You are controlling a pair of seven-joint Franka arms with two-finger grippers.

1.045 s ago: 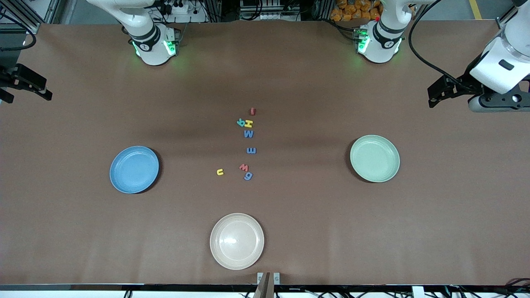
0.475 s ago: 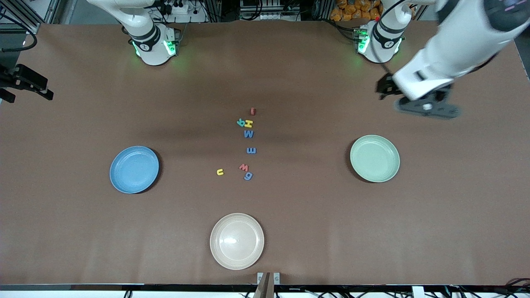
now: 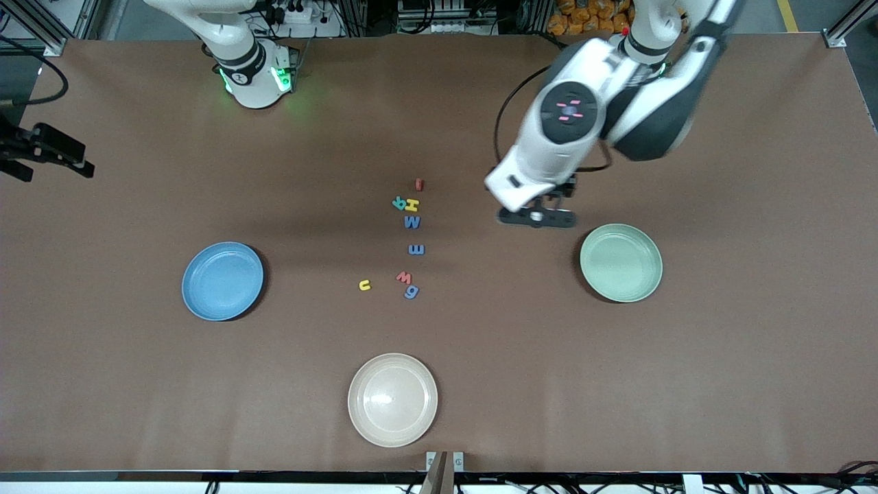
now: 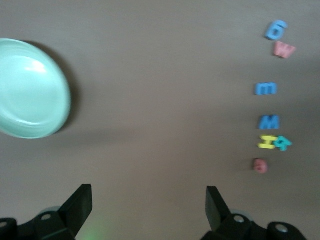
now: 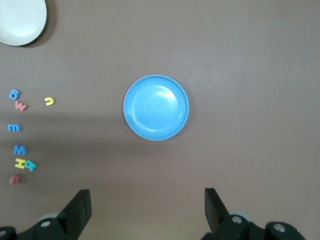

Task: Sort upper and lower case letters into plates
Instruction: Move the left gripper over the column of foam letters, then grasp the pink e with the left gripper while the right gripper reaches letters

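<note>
Arms came from the top of the front view. The left arm bent down over the middle of the worktop [image 3: 617,384], and its left pincer [image 3: 536,217] hung over bare worktop between the letters [image 3: 411,237] and the mint green plate [image 3: 621,263]. Its fingers [image 4: 80,206] were spread wide with nothing between them. The letters lay in a short line at the centre of the front view, near the pincer but apart from it. The mint green plate sat just beside the pincer, lower and toward the frame's right.

The right arm waited at the frame's upper left edge. Its right pincer [image 3: 48,152] was spread too, holding nothing. The sky blue plate [image 3: 222,280] lay at the frame's centre left, well apart from it. A cream plate [image 3: 392,400] sat at bottom centre.
</note>
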